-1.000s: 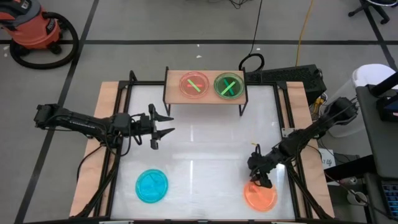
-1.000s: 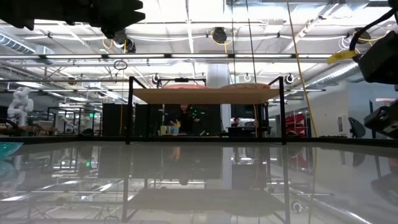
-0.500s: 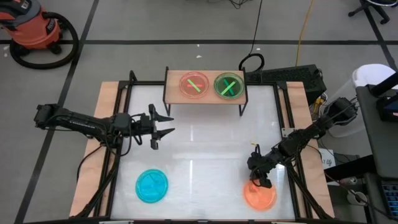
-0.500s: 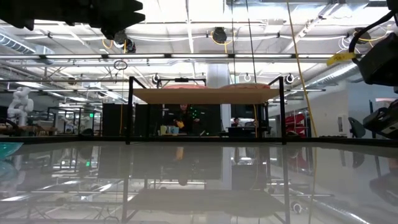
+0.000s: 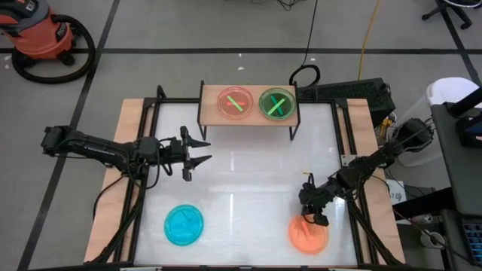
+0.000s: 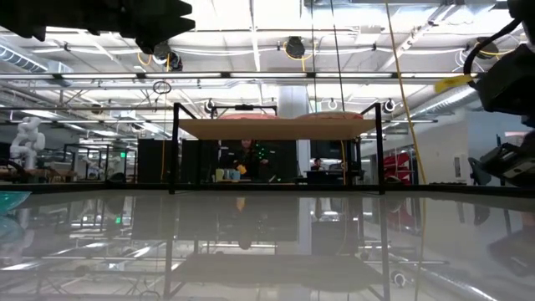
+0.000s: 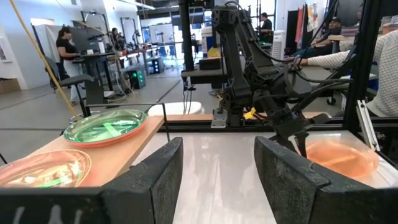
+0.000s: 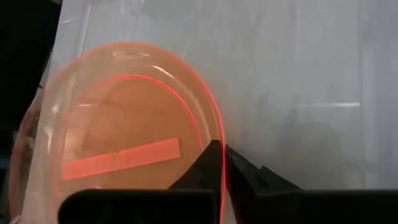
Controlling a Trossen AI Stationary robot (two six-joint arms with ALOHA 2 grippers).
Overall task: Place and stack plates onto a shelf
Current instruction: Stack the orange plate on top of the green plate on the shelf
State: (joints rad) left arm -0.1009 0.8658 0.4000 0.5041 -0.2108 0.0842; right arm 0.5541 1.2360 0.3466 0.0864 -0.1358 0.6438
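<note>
Seen from above: wooden shelf [image 5: 248, 105] stood at the far edge of the white counter [image 5: 241, 181], carrying a pink plate [image 5: 236, 102] and, just beside it, a green plate [image 5: 277, 103]. Hovered near the shelf's left end, over the counter: left tool [image 5: 197, 149], fingers spread wide, nothing held. Lay well away from the shelf, at the counter's near side: blue plate [image 5: 184, 223] to the left, orange plate [image 5: 309, 234] to the right. Clamped on the orange plate's rim: right tool [image 5: 314, 218].

Seen level with the counter: shelf [image 6: 276, 127] on thin black legs, plates barely showing above its board.

Seen from the left wrist: green plate [image 7: 106, 126] and pink plate [image 7: 42, 169] on the shelf [image 7: 118, 152]; beyond, right tool [image 7: 296, 138] at the orange plate [image 7: 339, 158].

Seen from the right wrist: fingers [image 8: 208, 163] pinched nearly together on the orange plate's [image 8: 118, 143] edge.
</note>
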